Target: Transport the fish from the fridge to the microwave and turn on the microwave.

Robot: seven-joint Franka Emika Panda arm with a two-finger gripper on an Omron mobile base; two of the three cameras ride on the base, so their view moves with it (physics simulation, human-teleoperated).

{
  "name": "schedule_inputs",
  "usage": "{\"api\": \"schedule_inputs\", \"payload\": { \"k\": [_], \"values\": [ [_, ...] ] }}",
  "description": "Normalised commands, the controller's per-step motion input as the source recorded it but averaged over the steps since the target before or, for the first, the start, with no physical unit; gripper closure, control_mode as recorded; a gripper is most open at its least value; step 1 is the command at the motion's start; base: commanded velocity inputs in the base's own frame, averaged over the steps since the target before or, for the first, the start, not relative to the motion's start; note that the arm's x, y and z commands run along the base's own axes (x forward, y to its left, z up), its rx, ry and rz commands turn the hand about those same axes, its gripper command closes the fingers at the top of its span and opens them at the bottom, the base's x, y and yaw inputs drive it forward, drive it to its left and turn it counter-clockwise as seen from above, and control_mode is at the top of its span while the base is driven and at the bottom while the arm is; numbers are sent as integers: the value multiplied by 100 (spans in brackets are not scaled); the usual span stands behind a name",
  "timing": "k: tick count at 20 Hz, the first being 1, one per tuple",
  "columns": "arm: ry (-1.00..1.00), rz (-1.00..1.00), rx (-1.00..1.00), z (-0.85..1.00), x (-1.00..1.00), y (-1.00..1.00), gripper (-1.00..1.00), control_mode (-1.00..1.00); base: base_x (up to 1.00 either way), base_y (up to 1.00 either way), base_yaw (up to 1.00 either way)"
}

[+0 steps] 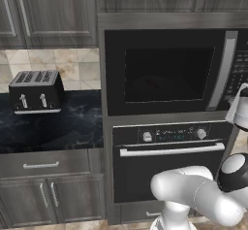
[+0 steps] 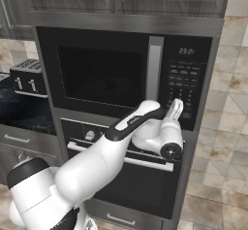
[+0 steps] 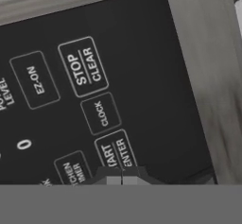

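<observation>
Our gripper (image 3: 122, 179) has its two fingertips pressed flat together with no gap between them, and nothing is held between them. In our hand view the tips sit right at the lower end of the START/ENTER button (image 3: 116, 153) on the microwave's (image 1: 167, 71) button panel (image 2: 184, 88); whether they actually touch it we cannot tell. Just beyond the tips along the panel we see the CLOCK button (image 3: 100, 113), and further on STOP/CLEAR (image 3: 83, 67). From the right base view the gripper (image 2: 175, 108) points up at the lower part of that panel, just right of the long grey handle (image 2: 154, 71). The microwave door is shut; through its dark window, well left of our gripper, we make out a faint reddish shape (image 2: 112, 84), apparently the fish
</observation>
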Motion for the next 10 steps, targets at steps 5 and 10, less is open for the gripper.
{"api": "schedule_inputs", "payload": {
  "k": [5,10],
  "values": [
    [0,0,0,-1,19,0,100,-100,0,0,0],
    [0,0,0,-5,18,-4,100,-100,0,0,0]
  ]
}}
